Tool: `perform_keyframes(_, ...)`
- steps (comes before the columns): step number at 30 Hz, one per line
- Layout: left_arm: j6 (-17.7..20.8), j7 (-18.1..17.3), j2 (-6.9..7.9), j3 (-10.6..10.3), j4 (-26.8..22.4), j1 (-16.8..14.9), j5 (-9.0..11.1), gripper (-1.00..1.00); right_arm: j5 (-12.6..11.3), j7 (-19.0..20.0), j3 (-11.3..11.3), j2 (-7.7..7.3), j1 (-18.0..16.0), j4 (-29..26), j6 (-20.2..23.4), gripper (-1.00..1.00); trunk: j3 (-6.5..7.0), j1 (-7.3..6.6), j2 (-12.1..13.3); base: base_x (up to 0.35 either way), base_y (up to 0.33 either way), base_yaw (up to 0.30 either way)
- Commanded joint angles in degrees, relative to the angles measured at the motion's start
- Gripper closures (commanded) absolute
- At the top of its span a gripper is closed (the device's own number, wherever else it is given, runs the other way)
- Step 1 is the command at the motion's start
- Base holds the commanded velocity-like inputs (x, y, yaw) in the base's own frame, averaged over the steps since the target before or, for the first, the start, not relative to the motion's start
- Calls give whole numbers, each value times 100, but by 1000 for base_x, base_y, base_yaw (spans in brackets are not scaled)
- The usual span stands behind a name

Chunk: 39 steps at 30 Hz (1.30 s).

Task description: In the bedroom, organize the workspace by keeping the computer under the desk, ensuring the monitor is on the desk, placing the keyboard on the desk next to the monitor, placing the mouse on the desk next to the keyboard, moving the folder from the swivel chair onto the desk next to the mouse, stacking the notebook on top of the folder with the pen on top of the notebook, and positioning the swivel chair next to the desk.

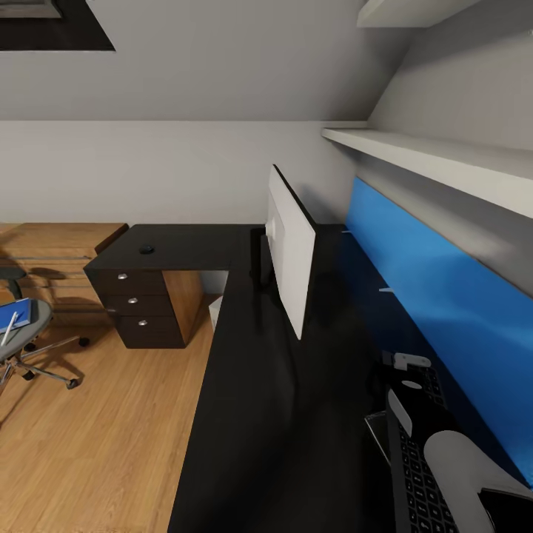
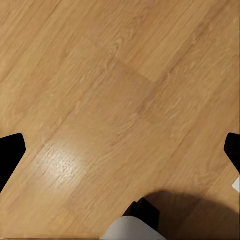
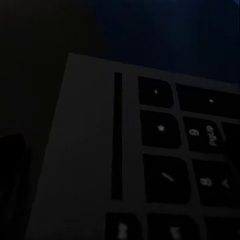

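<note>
The monitor (image 1: 290, 259) stands edge-on on the black desk (image 1: 281, 414), its white back towards me. At the desk's near right end the keyboard (image 1: 418, 477) lies by the blue back panel, and my right gripper (image 1: 409, 385) hovers over its far end. Its keys (image 3: 165, 130) loom close and dark in the right wrist view, one finger (image 3: 11, 165) wide at the edge, so the jaws look open. The mouse (image 1: 146, 249) sits on the far wing. The swivel chair (image 1: 26, 337) at far left carries the blue folder (image 1: 15, 314) and white pen (image 1: 9, 329). My left gripper (image 2: 120, 150) is open over bare floor.
A black three-drawer unit (image 1: 144, 307) stands under the desk's far wing, with a white case (image 1: 215, 311), apparently the computer, beside it. A wooden drawer chest (image 1: 55, 255) lines the back wall. White shelves (image 1: 437, 159) overhang the desk. Wood floor (image 1: 111, 444) lies between chair and desk.
</note>
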Motion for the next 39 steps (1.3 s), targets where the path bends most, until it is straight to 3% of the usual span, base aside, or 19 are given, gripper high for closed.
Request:
perform_keyframes(1,-30,32,7,-48,-6,-4,57,-100,-47,-10,-20,2,2,101,33,-100,-6,-2,-3,-155,0,0)
perform_keyframes(9,-30,32,7,-48,-6,-4,57,-100,-47,-10,-20,2,2,101,25,-100,-6,-2,-3,-65,0,0)
perform_keyframes(31,-32,32,7,-48,-6,-4,58,-100,-47,-10,-18,2,2,101,15,-100,-6,-2,-3,-216,0,0)
perform_keyframes(39,-32,32,7,-49,-6,-4,53,-100,-47,-10,-12,2,2,101,14,-100,-6,-2,-3,-29,0,0)
